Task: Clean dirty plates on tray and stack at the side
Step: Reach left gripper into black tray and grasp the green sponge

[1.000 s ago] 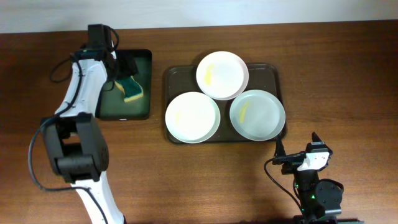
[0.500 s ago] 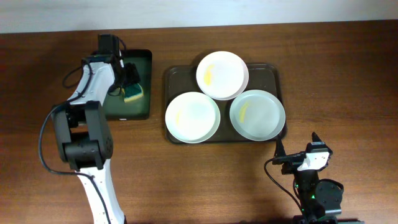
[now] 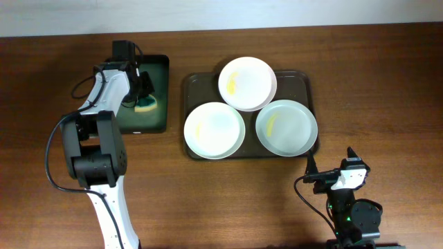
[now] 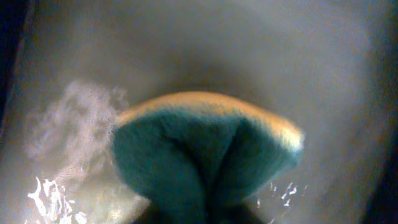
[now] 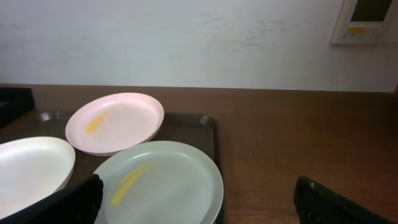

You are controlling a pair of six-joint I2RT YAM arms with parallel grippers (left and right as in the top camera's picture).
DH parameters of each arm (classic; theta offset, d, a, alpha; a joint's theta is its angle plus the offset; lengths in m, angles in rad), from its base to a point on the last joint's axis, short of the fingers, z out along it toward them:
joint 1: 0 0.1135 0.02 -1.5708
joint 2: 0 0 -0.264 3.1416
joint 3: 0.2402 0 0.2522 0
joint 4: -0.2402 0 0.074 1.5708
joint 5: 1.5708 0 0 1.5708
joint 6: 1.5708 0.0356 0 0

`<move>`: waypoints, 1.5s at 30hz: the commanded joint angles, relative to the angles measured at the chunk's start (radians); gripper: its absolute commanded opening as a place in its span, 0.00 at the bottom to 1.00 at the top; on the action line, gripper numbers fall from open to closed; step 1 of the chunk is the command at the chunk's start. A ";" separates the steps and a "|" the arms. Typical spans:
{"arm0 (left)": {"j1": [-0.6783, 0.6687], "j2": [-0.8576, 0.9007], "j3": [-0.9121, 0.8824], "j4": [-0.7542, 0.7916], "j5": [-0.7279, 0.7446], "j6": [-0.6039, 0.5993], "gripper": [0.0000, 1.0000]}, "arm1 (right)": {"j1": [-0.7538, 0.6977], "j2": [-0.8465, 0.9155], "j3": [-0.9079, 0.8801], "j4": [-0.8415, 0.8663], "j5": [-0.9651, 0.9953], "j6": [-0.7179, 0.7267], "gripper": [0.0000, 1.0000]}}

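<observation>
Three white plates lie on the dark tray [image 3: 304,79]: one at the back [image 3: 247,83], one front left [image 3: 214,130], one front right [image 3: 286,128], each with a yellow smear. My left gripper [image 3: 142,93] reaches down into the black basin [image 3: 156,121] and is shut on a green and yellow sponge [image 3: 146,105]. In the left wrist view the sponge [image 4: 205,149] is creased and bulging where it is pinched. My right gripper [image 3: 329,156] stands open near the table's front, just short of the front right plate [image 5: 161,180].
The basin has a green, wet bottom [image 4: 323,74] with foam patches. Bare wooden table [image 3: 387,104] lies to the right of the tray and along the front. A white wall [image 5: 199,43] rises behind the table.
My left gripper swung further over the basin, came down onto the sponge and closed on it. The plates and the right arm have not moved.
</observation>
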 commanded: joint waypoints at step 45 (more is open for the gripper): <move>0.006 0.026 0.005 -0.078 -0.042 0.002 0.99 | -0.005 -0.010 -0.007 -0.005 0.016 0.001 0.98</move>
